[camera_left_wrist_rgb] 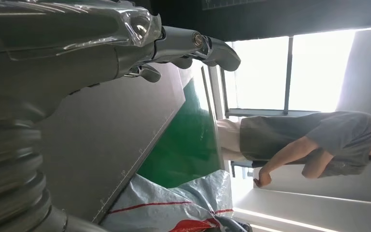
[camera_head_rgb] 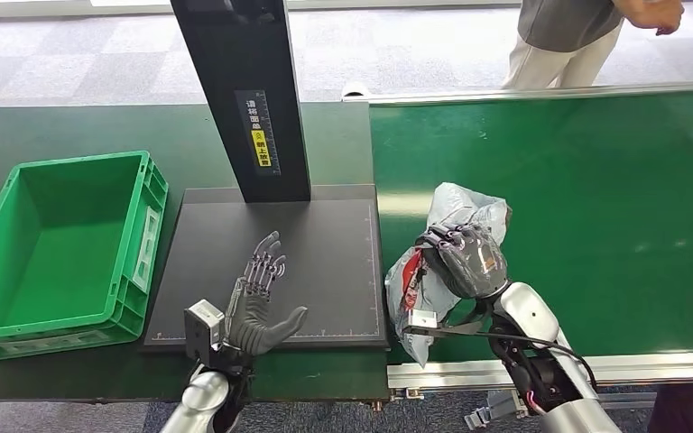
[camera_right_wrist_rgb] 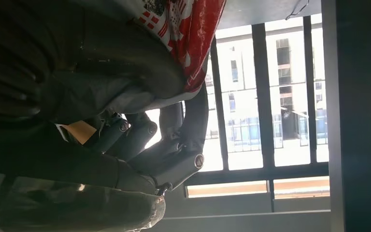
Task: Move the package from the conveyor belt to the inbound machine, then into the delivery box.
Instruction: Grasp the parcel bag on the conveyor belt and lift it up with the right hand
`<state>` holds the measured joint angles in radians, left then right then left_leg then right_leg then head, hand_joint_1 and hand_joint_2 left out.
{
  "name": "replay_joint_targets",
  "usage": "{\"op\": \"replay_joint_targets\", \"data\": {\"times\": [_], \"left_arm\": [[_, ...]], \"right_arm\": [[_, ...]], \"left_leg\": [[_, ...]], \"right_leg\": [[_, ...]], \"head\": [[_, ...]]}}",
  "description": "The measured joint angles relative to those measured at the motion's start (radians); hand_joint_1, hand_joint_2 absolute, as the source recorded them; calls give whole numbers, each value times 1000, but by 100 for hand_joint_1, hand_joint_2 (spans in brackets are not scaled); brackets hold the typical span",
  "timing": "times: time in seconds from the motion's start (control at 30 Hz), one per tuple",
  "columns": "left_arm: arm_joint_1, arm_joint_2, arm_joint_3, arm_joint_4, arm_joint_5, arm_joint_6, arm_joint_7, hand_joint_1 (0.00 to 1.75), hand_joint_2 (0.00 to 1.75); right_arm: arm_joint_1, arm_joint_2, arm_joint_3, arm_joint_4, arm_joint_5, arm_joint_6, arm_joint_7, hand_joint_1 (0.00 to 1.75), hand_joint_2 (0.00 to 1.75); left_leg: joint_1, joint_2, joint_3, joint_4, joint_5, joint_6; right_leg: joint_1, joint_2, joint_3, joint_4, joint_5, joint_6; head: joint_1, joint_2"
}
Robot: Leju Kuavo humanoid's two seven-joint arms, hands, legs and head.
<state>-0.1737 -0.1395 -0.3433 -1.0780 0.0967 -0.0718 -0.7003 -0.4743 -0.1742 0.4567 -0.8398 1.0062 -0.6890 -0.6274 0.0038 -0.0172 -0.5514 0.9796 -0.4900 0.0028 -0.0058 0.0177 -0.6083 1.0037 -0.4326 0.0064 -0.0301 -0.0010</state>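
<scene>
Package (camera_head_rgb: 447, 248): soft plastic mailer bag, grey-white and crumpled, with red and white printing on its lower part; held upright and bunched at the left end of the conveyor belt (camera_head_rgb: 595, 225), just beside the inbound machine (camera_head_rgb: 271, 262). Conveyor belt: flat bright green surface with silver side rails. Inbound machine: flat black platform with ruled scale marks along its edges and a black upright column bearing a yellow label at its rear; platform carries nothing. Delivery box (camera_head_rgb: 63, 248): open green plastic crate, empty, standing left of the platform on the dark green table (camera_head_rgb: 72, 126).
</scene>
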Motion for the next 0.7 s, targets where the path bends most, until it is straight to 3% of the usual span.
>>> {"op": "replay_joint_targets", "data": {"times": [0.27, 0.7], "left_arm": [[12, 7, -19, -14, 2, 0, -1, 0, 175], [10, -5, -19, -14, -3, 1, -1, 0, 175]], "right_arm": [[26, -27, 70, -66, 45, 1, 145, 175, 175], [41, -30, 63, -111, 58, 0, 161, 175, 175]], "left_leg": [[0, 0, 0, 0, 0, 0], [0, 0, 0, 0, 0, 0]], "right_leg": [[0, 0, 0, 0, 0, 0], [0, 0, 0, 0, 0, 0]], "head": [[0, 0], [0, 0]]}}
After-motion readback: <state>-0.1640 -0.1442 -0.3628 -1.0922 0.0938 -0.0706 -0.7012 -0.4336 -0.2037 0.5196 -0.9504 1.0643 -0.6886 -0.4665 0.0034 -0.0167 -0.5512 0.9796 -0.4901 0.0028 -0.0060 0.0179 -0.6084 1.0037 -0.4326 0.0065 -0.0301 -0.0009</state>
